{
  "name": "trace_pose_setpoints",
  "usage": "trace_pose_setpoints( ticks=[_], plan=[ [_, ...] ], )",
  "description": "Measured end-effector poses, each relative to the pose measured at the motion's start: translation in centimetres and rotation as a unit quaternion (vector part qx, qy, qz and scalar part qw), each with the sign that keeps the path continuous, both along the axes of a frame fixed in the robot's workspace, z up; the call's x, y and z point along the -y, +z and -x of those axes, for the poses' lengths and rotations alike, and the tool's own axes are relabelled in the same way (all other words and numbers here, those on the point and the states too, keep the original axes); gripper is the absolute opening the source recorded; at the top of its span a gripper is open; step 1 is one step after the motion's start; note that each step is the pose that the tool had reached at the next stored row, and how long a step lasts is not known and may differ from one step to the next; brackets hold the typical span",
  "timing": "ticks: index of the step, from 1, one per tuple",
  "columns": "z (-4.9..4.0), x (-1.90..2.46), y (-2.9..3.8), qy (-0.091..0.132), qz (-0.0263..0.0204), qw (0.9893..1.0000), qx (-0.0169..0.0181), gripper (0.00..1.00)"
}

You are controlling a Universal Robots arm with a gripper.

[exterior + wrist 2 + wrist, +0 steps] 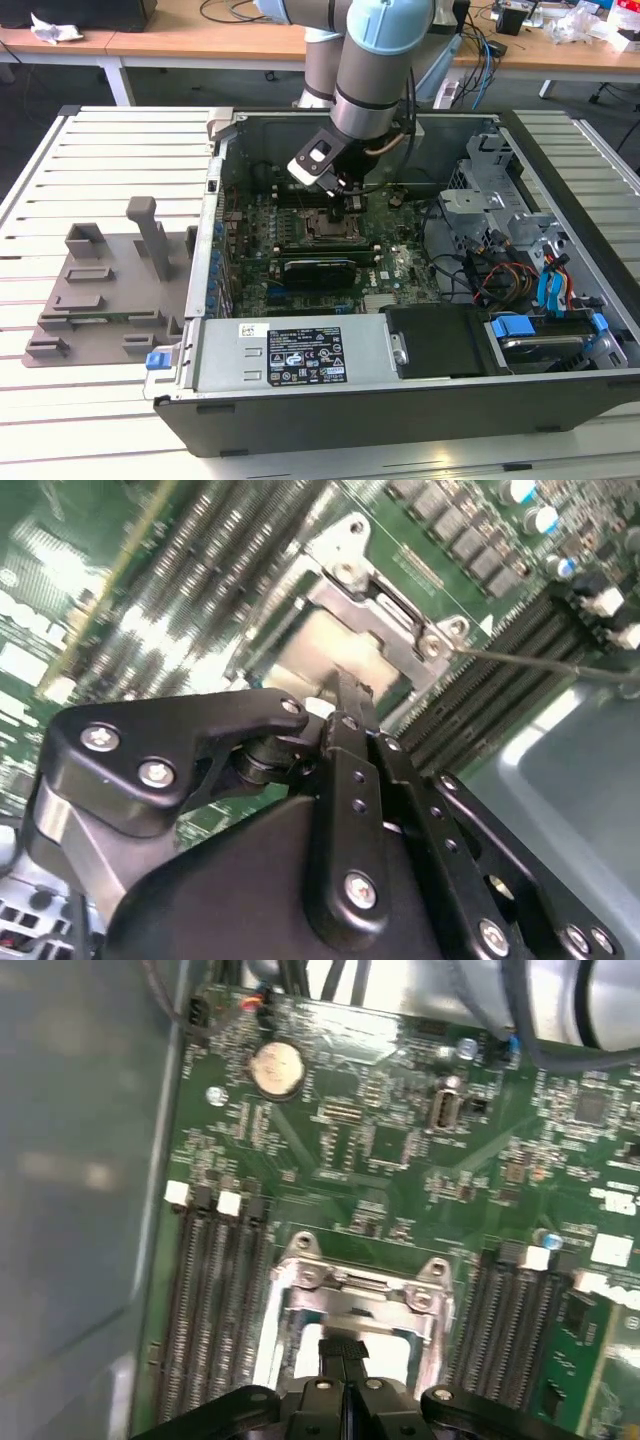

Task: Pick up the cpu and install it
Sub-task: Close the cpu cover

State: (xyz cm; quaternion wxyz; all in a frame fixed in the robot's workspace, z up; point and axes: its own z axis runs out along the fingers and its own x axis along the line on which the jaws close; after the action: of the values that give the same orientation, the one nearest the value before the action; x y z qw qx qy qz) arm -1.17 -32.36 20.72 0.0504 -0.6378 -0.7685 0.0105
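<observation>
One pale, silver-white cpu (330, 655) inside socket frame (400, 610)

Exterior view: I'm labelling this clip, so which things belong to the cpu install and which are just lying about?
Job: gripper, cpu, socket frame, motherboard.
Lying about: grey plastic shroud, power supply, drive cage, blue cables.

A robotics or electronics lab. An opened desktop computer case (420, 340) lies on a white slatted desk (110, 150), its green motherboard (300, 215) exposed. Beyond the case stand wooden workbenches (200, 40) strewn with cables (490, 50). Beside the case rests a grey fixture (110, 285).
</observation>
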Motion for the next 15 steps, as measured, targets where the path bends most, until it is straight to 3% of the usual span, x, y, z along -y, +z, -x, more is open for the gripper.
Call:
trace_pose_setpoints(
  ticks=[2, 4, 12, 15],
  plan=[
    [0.28, 0.62, 0.00, 0.000, -0.0001, 1.0000, 0.0001, 0.11],
    [0.58, 0.78, -0.02, 0.000, -0.0007, 1.0000, 0.0001, 0.11],
    [0.75, 0.81, -0.35, -0.001, -0.0015, 1.0000, -0.0001, 0.11],
    [0.75, 0.80, -0.41, -0.036, -0.0015, 0.9993, 0.0000, 0.11]
  ],
)
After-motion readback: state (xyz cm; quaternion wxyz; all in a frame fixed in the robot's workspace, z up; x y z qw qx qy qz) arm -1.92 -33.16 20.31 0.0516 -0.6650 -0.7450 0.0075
